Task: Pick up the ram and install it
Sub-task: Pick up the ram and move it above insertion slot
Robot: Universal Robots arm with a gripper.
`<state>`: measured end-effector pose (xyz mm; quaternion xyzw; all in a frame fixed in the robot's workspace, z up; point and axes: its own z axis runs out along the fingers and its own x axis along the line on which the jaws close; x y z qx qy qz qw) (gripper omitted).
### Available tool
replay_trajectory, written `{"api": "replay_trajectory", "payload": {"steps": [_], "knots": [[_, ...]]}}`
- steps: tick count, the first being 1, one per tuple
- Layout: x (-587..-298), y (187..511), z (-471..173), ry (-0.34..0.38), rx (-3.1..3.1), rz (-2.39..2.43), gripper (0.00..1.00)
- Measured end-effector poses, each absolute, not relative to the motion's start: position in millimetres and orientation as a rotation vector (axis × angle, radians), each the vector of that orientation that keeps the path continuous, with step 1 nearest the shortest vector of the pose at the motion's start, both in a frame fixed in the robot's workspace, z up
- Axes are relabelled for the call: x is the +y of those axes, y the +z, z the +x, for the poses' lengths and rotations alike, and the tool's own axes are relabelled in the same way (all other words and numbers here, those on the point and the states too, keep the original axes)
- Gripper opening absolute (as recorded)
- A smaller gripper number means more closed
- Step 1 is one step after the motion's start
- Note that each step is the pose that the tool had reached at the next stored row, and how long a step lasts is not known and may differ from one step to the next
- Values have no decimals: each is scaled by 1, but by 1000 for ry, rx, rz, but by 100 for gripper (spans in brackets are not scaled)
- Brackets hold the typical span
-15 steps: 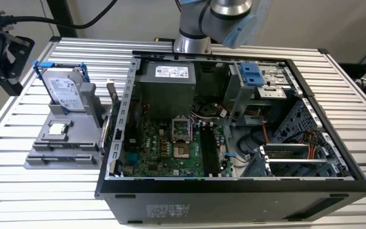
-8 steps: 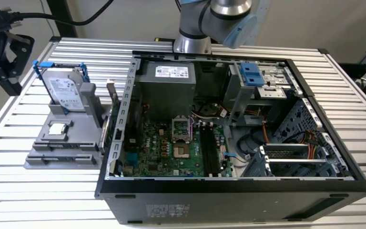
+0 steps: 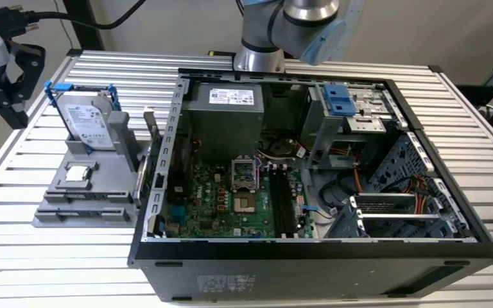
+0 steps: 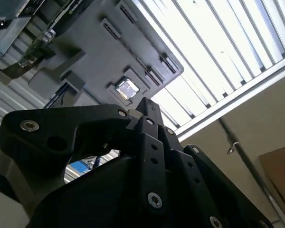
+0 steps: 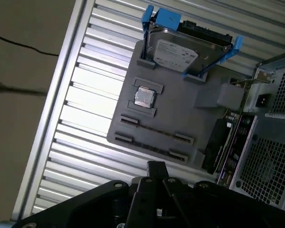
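Note:
The ram (image 5: 154, 132) shows in the first wrist view as a long thin dark strip seen edge-on, standing in slotted holders on the grey fixture tray (image 5: 180, 111). My gripper (image 5: 156, 166) hangs well above that tray, its black fingers closed together with nothing between them. In the second wrist view the gripper (image 4: 145, 102) also has its fingers meeting at one tip. The open computer case (image 3: 315, 167) lies beside the tray, and the long black memory slots (image 3: 284, 204) run along the green motherboard (image 3: 221, 199).
On the tray stand a silver hard drive with blue rails (image 5: 185, 45) and a small square processor (image 5: 144, 97). An expansion card (image 5: 223, 145) stands on edge between tray and case. The arm (image 3: 294, 22) rises behind the case. The slatted table edge (image 5: 52, 118) is close to the tray.

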<state>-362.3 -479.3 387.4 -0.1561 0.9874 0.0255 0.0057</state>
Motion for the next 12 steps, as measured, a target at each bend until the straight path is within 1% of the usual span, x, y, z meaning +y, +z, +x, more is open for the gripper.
{"api": "replay_trajectory", "payload": {"steps": [12], "knots": [[-479, 387, -362, 80, 3045, -720, 0]]}}
